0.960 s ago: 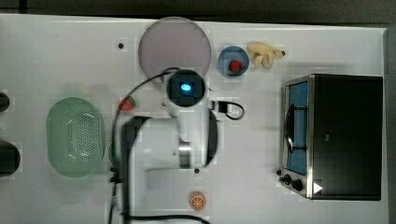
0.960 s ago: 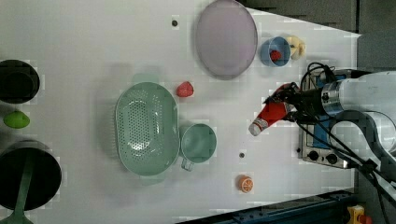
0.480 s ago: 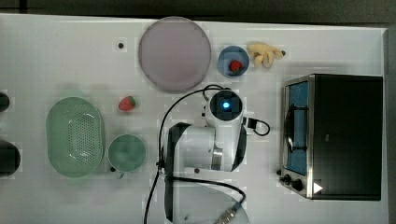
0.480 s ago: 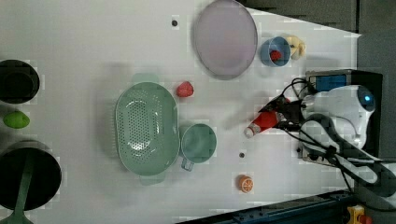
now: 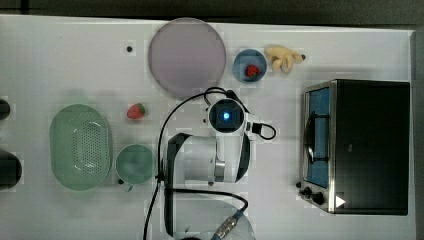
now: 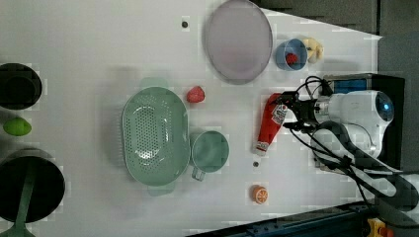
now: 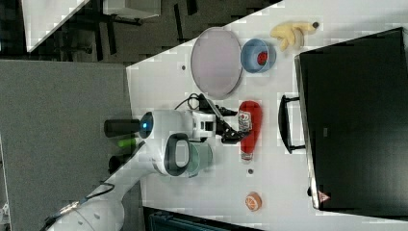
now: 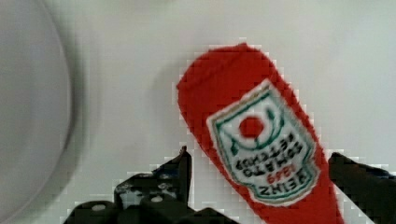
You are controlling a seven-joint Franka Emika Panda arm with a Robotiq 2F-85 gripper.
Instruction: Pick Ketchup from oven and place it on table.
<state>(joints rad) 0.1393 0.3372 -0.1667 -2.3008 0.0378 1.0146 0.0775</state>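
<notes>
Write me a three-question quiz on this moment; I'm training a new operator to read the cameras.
1. True or false: the Ketchup lies on its side on the table.
2. What sits in the blue bowl? A) a banana B) a strawberry C) an orange slice
3. In the wrist view, how do the gripper jaws stand about the bottle?

Key:
1. True; it lies flat, outside the oven.
2. B
3. Open, one on each side of the bottle, with a gap showing only on the left side.

Robot lab: white table (image 5: 60, 55), toy kitchenware, arm
</notes>
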